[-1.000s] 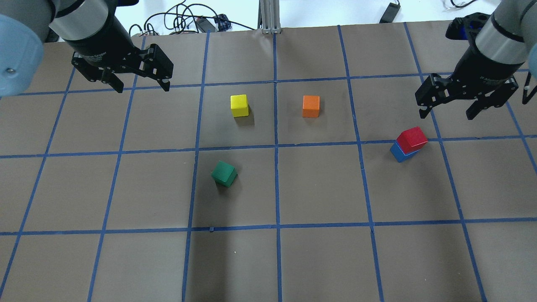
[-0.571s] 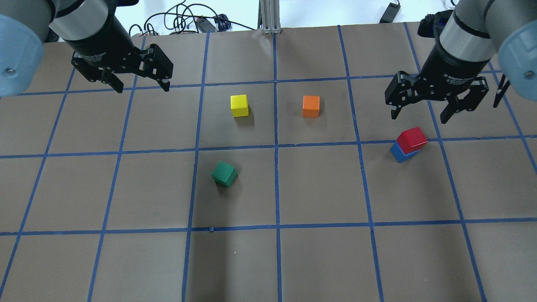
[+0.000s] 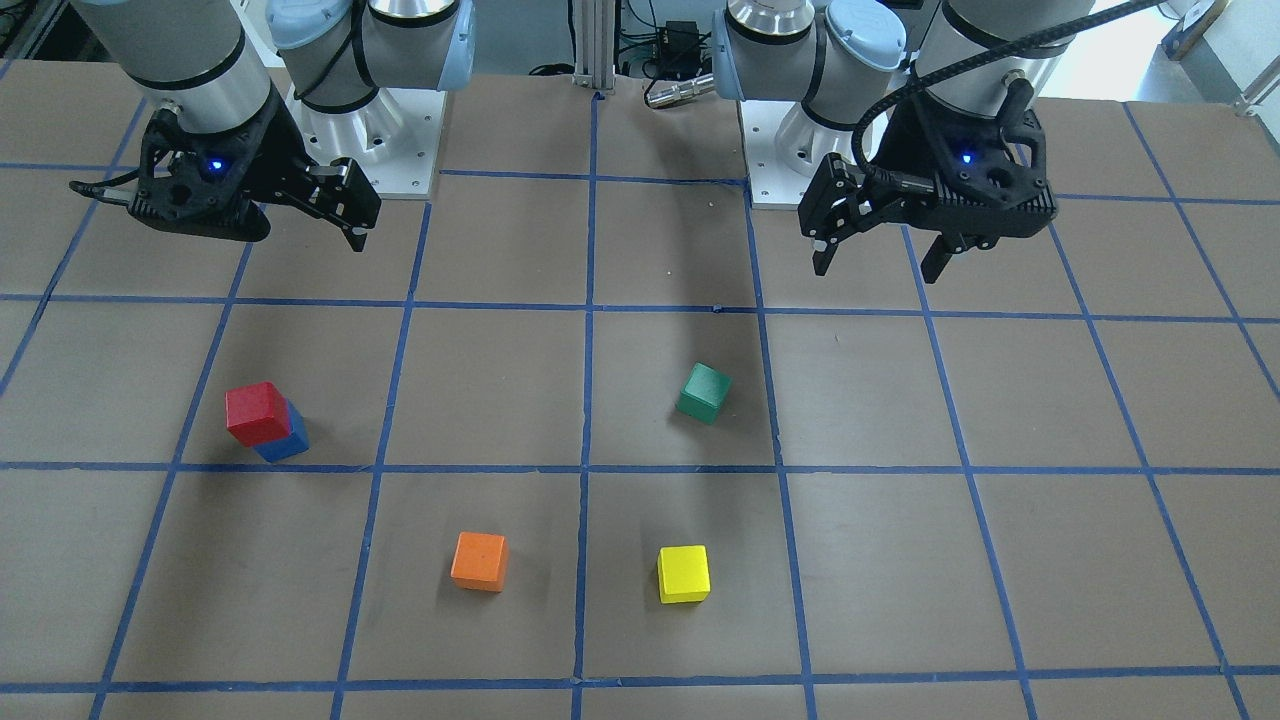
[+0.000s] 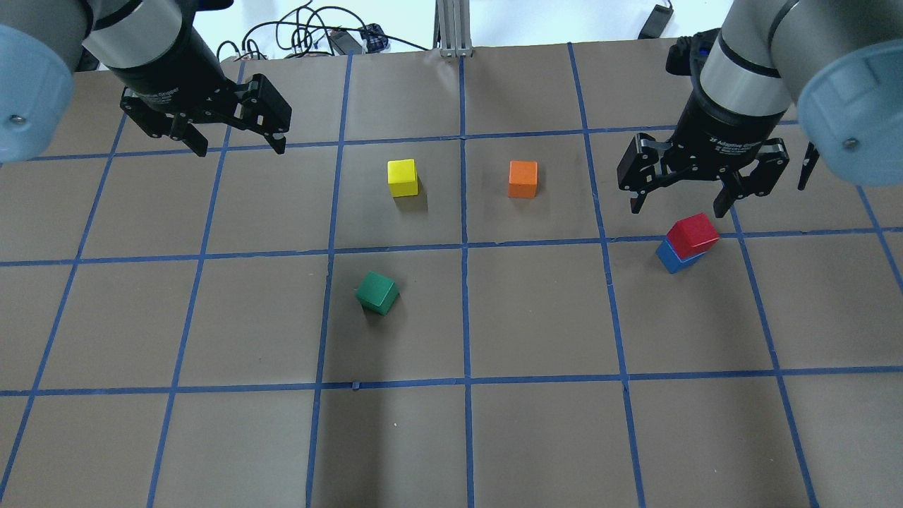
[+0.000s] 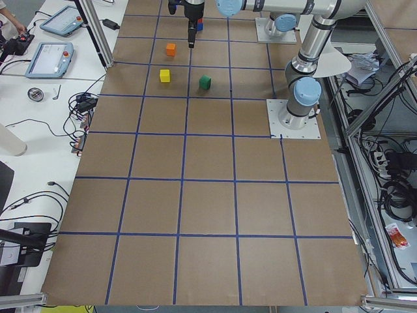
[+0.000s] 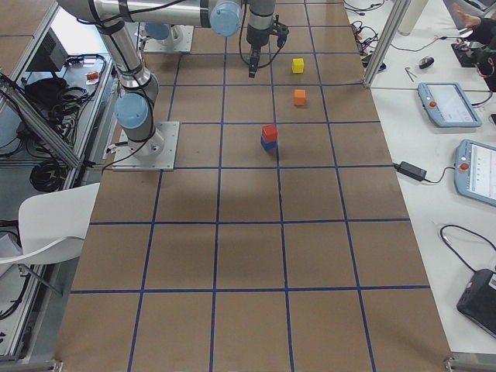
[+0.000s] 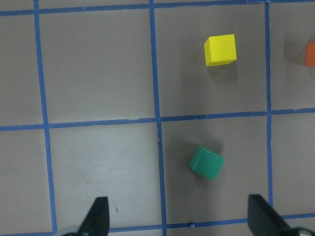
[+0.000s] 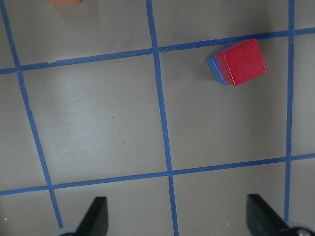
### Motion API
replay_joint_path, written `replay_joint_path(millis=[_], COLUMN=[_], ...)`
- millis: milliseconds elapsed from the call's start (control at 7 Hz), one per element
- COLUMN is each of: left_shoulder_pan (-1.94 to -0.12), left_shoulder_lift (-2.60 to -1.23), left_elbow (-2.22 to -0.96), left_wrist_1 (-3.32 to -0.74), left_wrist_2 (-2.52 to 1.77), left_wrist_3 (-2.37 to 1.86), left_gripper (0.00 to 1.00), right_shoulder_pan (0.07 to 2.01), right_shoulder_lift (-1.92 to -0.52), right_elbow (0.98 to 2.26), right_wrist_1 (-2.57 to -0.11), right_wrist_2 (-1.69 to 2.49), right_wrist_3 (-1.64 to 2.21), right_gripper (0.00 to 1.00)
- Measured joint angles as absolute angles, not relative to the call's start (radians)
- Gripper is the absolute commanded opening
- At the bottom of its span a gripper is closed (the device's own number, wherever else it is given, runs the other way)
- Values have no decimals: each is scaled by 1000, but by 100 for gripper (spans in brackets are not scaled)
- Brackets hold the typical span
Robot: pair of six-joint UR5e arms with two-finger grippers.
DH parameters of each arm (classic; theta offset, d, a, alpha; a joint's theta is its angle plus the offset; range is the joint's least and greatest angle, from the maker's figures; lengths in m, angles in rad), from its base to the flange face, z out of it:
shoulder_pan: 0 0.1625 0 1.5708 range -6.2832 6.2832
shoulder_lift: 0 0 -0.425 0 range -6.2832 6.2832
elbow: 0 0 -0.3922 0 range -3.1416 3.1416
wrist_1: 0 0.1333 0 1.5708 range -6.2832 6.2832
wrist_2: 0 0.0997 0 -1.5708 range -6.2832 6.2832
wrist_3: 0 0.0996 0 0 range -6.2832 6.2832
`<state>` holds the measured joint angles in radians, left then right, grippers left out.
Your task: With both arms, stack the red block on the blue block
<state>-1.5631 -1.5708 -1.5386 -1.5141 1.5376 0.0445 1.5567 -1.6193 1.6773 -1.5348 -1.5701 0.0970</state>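
The red block (image 4: 693, 233) sits on top of the blue block (image 4: 674, 259), slightly offset, on the right side of the table. The stack also shows in the front view, red block (image 3: 257, 412) on blue block (image 3: 290, 440), and in the right wrist view (image 8: 243, 62). My right gripper (image 4: 677, 206) is open and empty. It hovers just behind the stack without touching it. My left gripper (image 4: 241, 148) is open and empty at the far left, away from all blocks. It also shows in the front view (image 3: 877, 268).
A yellow block (image 4: 402, 177) and an orange block (image 4: 523, 178) stand in the far middle of the table. A green block (image 4: 377, 292) sits turned, nearer the middle. Blue tape lines grid the brown table. Cables lie beyond the far edge.
My right gripper has moved left and slightly higher, from the far right edge to just behind the red-on-blue stack, still open. The left arm and the blocks have not moved.
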Motion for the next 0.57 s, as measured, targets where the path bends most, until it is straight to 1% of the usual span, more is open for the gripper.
replay_joint_path(millis=[571], left_shoulder_pan=[-1563], left_shoulder_lift=[-1570], left_elbow=[-1540], left_wrist_1=[-1514], left_wrist_2=[1538], left_wrist_3=[44], left_gripper=[100], right_shoulder_pan=[1557], right_shoulder_lift=[-1618], right_elbow=[1677], right_wrist_1=[-1539], right_wrist_2=[-1574], right_wrist_3=[100], right_gripper=[100])
